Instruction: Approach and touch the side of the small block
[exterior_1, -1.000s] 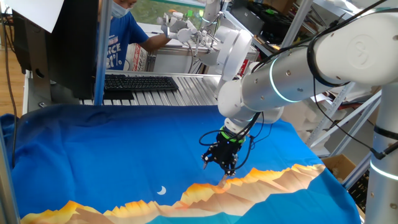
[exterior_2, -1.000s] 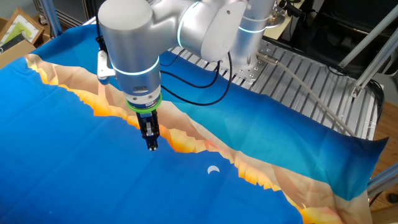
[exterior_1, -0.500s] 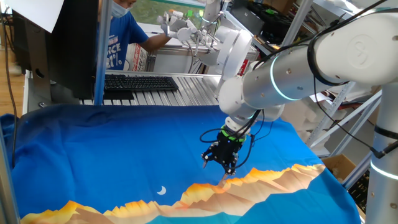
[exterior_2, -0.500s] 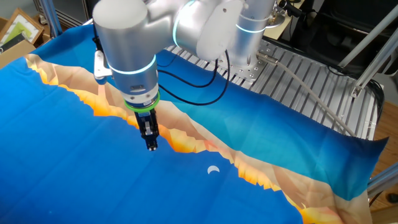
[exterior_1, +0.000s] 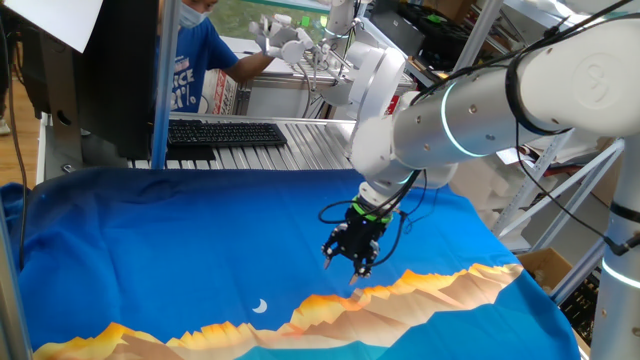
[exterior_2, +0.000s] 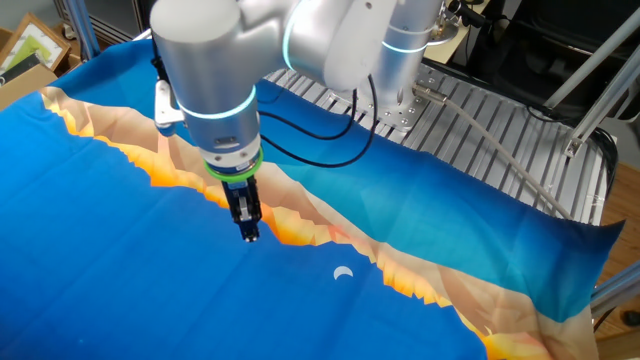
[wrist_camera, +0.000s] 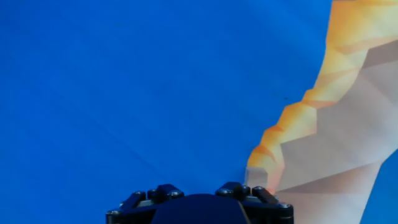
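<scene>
small block (wrist_camera: 254, 177) | pale, small, partly seen | on cloth (wrist_camera: 124, 93), at orange-blue border

This place is a robotics lab, not a home or an office. A large grey robot arm (exterior_1: 470, 120) with a glowing ring stands over the worktop (exterior_1: 150, 250), which is covered with a blue printed cloth (exterior_2: 120, 270). The surface under the cloth is made of ribbed aluminium profiles (exterior_2: 500, 130). Behind it I see a black keyboard (exterior_1: 225, 132) and a dark monitor (exterior_1: 110, 70). A person in a blue T-shirt (exterior_1: 195, 60) wears a face mask. Metal frame posts (exterior_1: 163, 80), loose cables (exterior_2: 320, 150) and cardboard boxes (exterior_2: 25, 50) stand around.
</scene>
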